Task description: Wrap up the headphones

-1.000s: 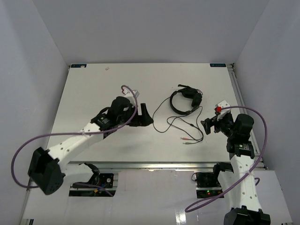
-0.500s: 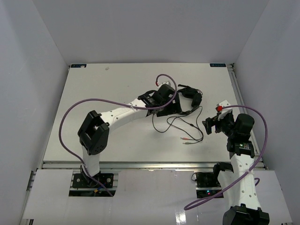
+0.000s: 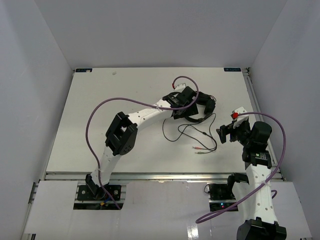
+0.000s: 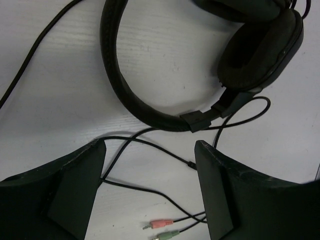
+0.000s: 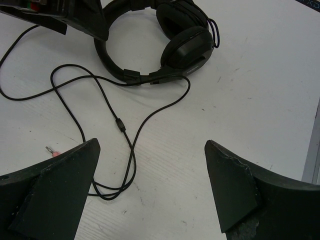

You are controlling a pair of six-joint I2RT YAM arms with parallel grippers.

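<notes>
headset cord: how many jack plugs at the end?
2. The pink plug and the green plug lie side by side, pink just above green, near the bottom edge of the left wrist view. The right wrist view shows only the pink one; the green is out of sight there.

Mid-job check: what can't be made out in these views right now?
1. Top view: the left arm covers most of the headphones' headband and the left pincer.
2. Left wrist view: the far earcup is cut off by the top edge.
3. Right wrist view: the plugs sit mostly behind the right pincer's finger.
</notes>
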